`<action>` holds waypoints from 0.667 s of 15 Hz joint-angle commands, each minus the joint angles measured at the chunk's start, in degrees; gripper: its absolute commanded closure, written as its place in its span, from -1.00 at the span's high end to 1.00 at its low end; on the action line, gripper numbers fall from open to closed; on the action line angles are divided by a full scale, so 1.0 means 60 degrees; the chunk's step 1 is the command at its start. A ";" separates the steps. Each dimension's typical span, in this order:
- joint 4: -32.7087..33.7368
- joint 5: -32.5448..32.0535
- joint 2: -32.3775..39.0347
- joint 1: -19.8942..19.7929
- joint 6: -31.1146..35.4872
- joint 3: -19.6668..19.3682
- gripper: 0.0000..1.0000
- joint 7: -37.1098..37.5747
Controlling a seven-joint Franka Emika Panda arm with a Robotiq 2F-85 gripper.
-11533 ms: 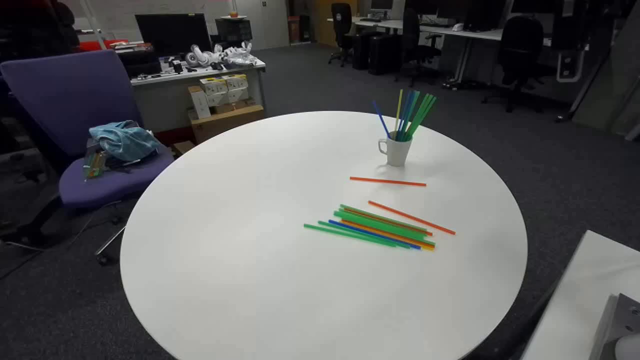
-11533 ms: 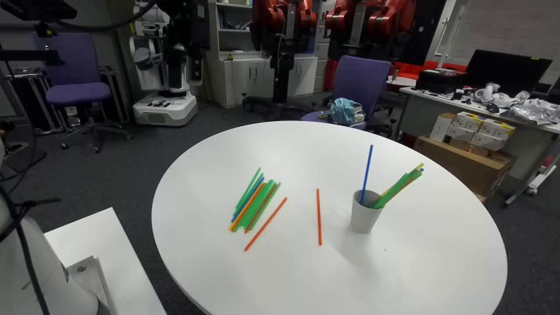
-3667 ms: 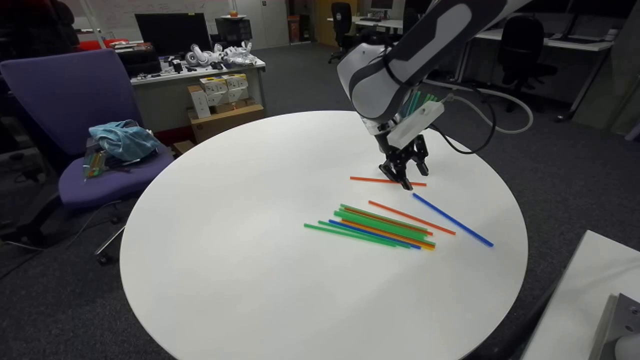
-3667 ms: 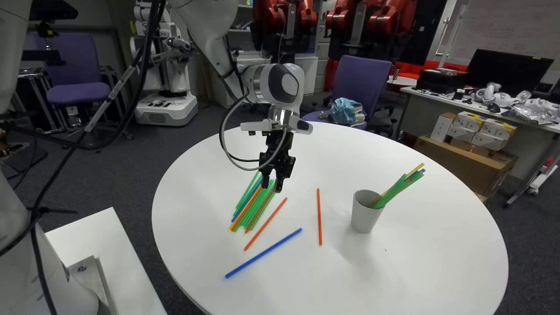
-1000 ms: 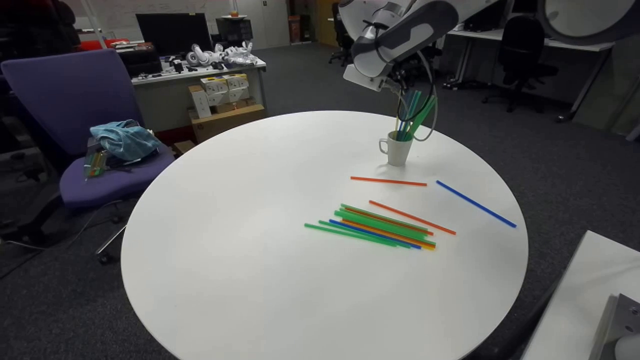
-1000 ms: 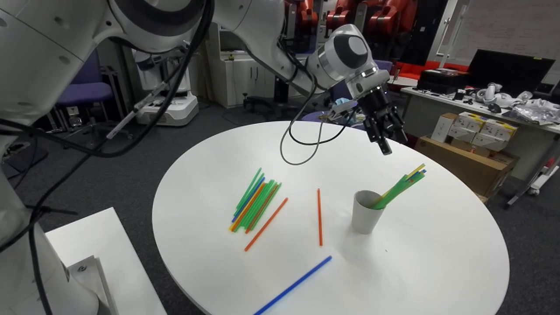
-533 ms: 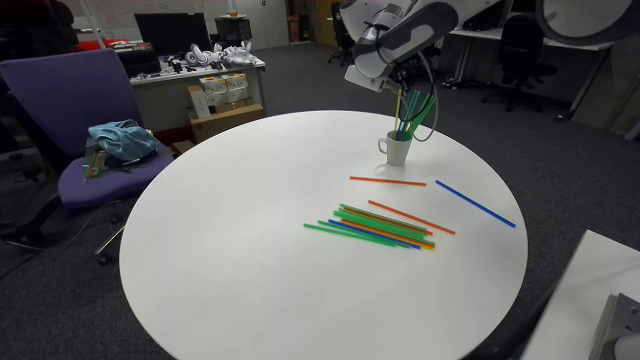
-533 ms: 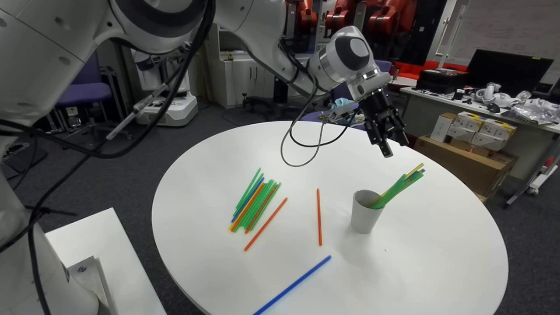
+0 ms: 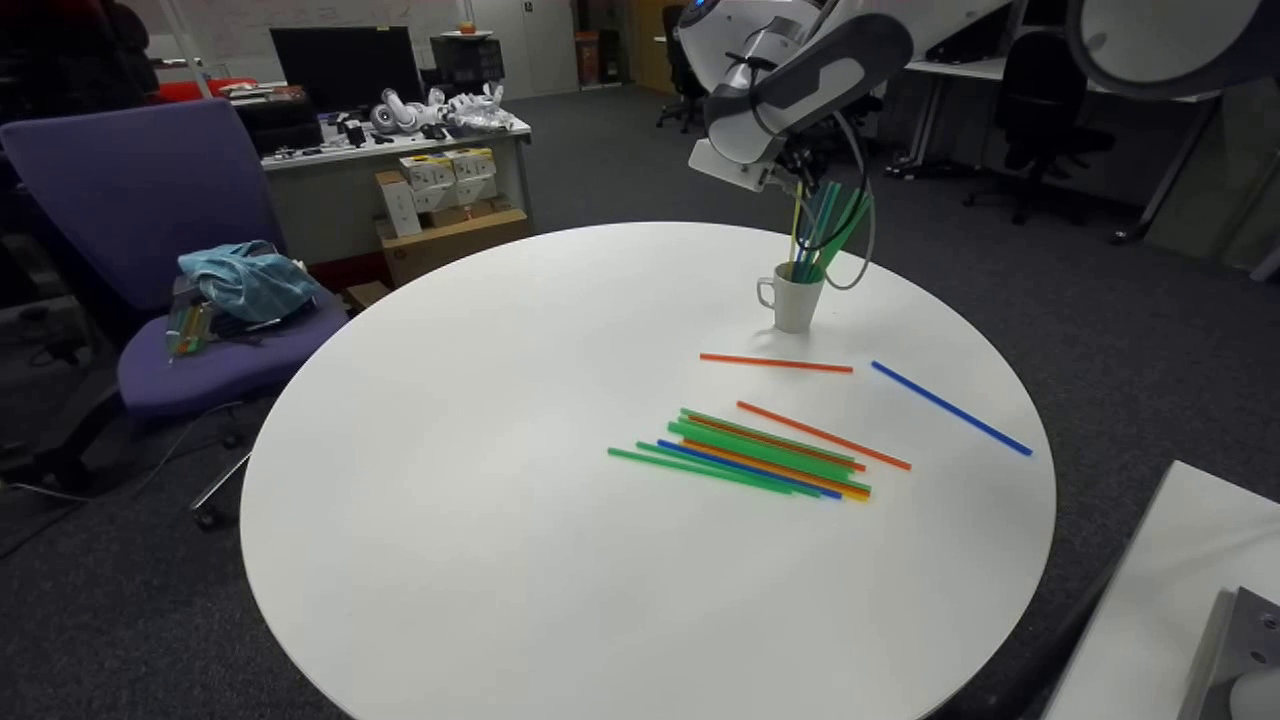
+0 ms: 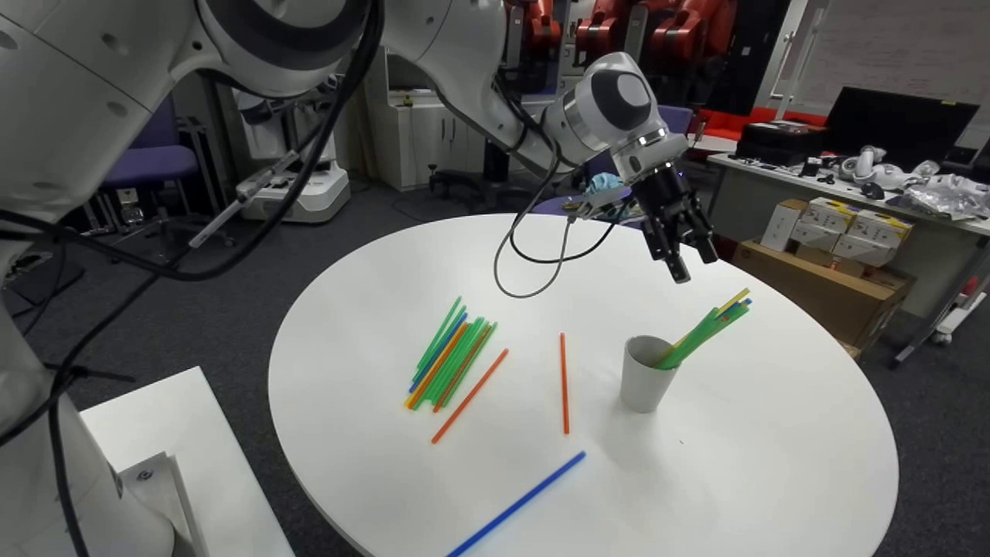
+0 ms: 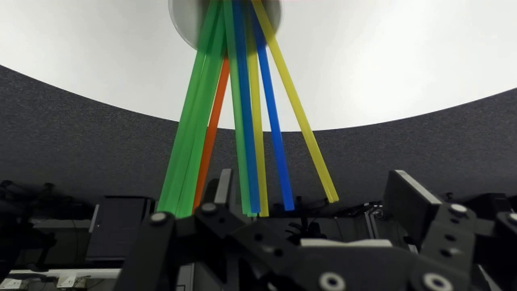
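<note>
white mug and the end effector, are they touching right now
Apart. An exterior view shows it: a stretch of white tabletop is visible between the fingertips of the end effector and the rim of the white mug.

In an exterior view, one round table (image 9: 450,560) bears one mug (image 9: 796,308) between one and two o'clock, two separate red straws (image 9: 824,435) and, toward three o'clock, one loose blue straw (image 9: 951,408). One pile of straws (image 9: 760,450), too packed to count fully, shows one blue straw (image 9: 750,469). In the wrist view, the mug at twelve o'clock holds two yellow straws (image 11: 299,108), two blue straws (image 11: 273,121), one orange straw (image 11: 216,109) and overlapping green straws (image 11: 190,117). One gripper (image 11: 312,178) appears.
</note>
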 commanded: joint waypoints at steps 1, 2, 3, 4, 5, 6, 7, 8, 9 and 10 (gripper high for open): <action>0.0321 -0.0231 0.0330 -0.0114 -0.0539 0.0040 1.00 0.0115; 0.0393 -0.0264 0.0464 -0.0111 -0.0736 -0.0006 1.00 0.0145; 0.0471 -0.0328 0.0587 -0.0104 -0.0938 -0.0069 1.00 0.0171; 0.0548 -0.0394 0.0710 -0.0116 -0.1115 -0.0121 1.00 0.0220; 0.0607 -0.0446 0.0810 -0.0137 -0.1272 -0.0147 1.00 0.0257; 0.0681 -0.0479 0.0892 -0.0171 -0.1429 -0.0161 1.00 0.0245; 0.0767 -0.0515 0.0986 -0.0195 -0.1533 -0.0189 1.00 0.0250; 0.0827 -0.0545 0.1059 -0.0216 -0.1608 -0.0205 1.00 0.0225; 0.0892 -0.0592 0.1124 -0.0229 -0.1665 -0.0228 1.00 0.0216; 0.0941 -0.0617 0.1180 -0.0249 -0.1700 -0.0233 1.00 0.0195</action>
